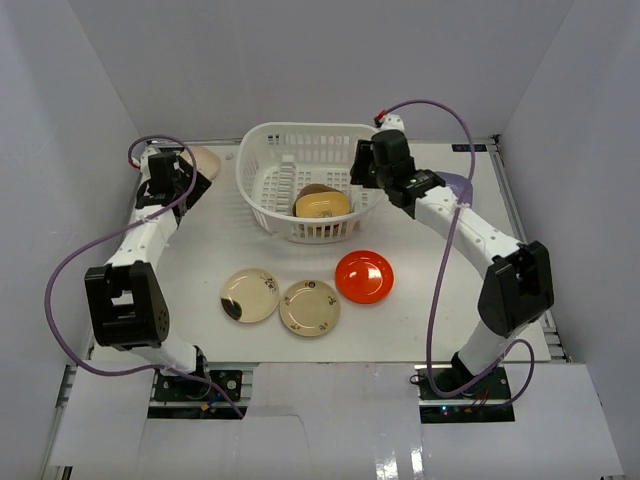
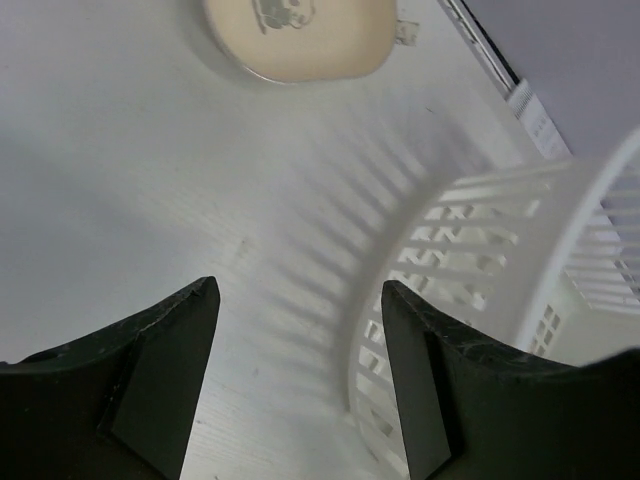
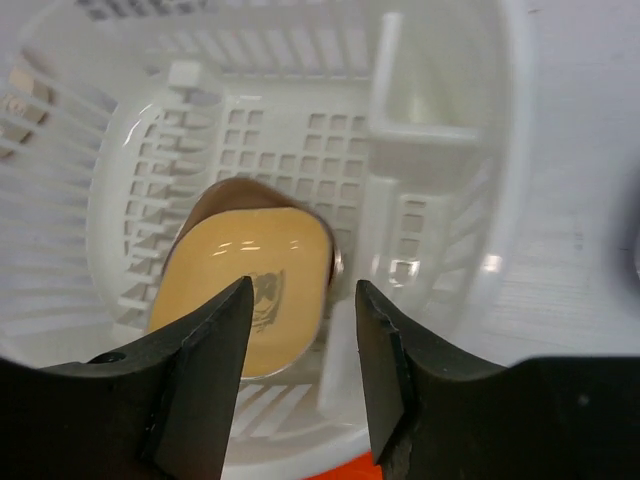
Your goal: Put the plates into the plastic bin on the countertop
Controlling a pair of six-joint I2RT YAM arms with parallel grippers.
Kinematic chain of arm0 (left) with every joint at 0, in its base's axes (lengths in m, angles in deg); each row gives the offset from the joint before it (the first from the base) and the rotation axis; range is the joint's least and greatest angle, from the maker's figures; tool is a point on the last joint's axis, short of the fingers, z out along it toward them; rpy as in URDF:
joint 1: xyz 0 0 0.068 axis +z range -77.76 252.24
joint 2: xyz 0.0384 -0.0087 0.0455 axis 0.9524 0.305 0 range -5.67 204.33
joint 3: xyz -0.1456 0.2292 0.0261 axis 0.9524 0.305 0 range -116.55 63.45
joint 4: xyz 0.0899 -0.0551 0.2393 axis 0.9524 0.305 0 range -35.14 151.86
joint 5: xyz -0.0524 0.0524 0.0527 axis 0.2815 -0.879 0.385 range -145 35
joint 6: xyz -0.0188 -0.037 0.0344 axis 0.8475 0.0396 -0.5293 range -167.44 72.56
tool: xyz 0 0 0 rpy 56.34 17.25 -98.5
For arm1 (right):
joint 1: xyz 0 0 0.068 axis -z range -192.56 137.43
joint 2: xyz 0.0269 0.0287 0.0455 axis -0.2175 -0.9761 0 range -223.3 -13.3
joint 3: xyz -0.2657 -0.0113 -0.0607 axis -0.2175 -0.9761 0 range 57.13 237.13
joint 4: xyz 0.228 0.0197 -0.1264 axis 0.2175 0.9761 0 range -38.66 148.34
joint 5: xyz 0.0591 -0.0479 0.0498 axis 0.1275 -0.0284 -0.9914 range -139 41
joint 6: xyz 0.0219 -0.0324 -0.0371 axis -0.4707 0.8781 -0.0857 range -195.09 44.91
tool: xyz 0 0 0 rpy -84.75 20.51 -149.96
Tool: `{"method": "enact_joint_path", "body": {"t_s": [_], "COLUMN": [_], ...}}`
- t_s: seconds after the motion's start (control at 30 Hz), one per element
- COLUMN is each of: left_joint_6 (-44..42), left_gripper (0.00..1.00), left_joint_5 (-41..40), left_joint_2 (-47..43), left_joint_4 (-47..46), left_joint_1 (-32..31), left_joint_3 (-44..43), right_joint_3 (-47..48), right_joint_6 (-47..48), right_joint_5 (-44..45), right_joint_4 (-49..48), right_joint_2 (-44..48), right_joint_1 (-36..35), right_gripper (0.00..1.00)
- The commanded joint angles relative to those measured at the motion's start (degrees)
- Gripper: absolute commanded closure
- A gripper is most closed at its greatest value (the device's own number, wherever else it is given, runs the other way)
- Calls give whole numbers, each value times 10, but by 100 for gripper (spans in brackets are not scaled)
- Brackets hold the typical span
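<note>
Your right gripper (image 3: 302, 292) hangs with its fingers partly spread and empty above the yellow plate (image 3: 235, 270) lying in the bin (image 3: 150, 110). Your left gripper (image 2: 300, 290), wide apart and holding nothing, hovers over the countertop (image 2: 120, 180) beside the bin, near a cream plate (image 2: 300, 35).

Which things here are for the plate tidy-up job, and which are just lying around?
For the job:
white bin
yellow plate and brown plate inside it
left round cream plate
right round cream plate
red plate
far-left cream plate
lavender plate

Just lying about:
purple cables
grey walls
</note>
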State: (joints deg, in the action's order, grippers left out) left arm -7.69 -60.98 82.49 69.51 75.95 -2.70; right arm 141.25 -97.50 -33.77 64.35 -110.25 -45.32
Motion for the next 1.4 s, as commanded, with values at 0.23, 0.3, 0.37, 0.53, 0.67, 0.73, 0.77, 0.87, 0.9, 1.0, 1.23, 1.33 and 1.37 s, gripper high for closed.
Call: {"method": "enact_joint_path", "body": {"t_s": [0.23, 0.3, 0.37, 0.53, 0.67, 0.73, 0.77, 0.87, 0.9, 1.0, 1.23, 1.33, 1.37], "left_joint_6": [60, 60, 60, 56, 38, 32, 31, 23, 23, 15, 6, 11, 15], "left_gripper": [21, 21, 21, 20, 19, 19, 19, 22, 23, 40, 100, 100, 100], "left_joint_5": [55, 51, 43, 46, 59, 59, 59, 59, 59, 54, 59, 83, 95], "left_joint_2": [166, 194, 235, 308, 363, 386, 392, 412, 415, 417, 397, 356, 342], "left_joint_4": [-45, -51, -49, -51, -47, -47, -47, -47, -47, -49, -45, -45, -47], "left_joint_1": [89, 90, 92, 101, 102, 102, 102, 102, 102, 102, 102, 102, 102], "left_joint_3": [-83, -111, -135, -216, -272, -288, -294, -305, -306, -305, -296, -270, -261], "right_joint_3": [-156, -157, -144, -117, -77, -74, -71, -60, -60, -71, -118, -148, -167], "right_joint_6": [-49, -49, -40, -18, 4, 7, 7, 6, 6, 0, -10, -25, -32], "right_joint_5": [-63, -70, -68, -58, -75, -87, -91, -110, -114, -116, -112, -134, -142], "right_joint_4": [-90, -93, -93, -91, -78, -81, -82, -84, -84, -105, -123, -164, -172], "right_joint_2": [113, 91, 67, -23, -93, -120, -130, -163, -172, -171, -115, -40, 7], "right_joint_1": [309, 352, 371, 415, 422, 421, 421, 421, 421, 422, 420, 417, 415], "right_gripper": [43, 41, 40, 32, 33, 36, 37, 50, 59, 78, 92, 92, 92]}}
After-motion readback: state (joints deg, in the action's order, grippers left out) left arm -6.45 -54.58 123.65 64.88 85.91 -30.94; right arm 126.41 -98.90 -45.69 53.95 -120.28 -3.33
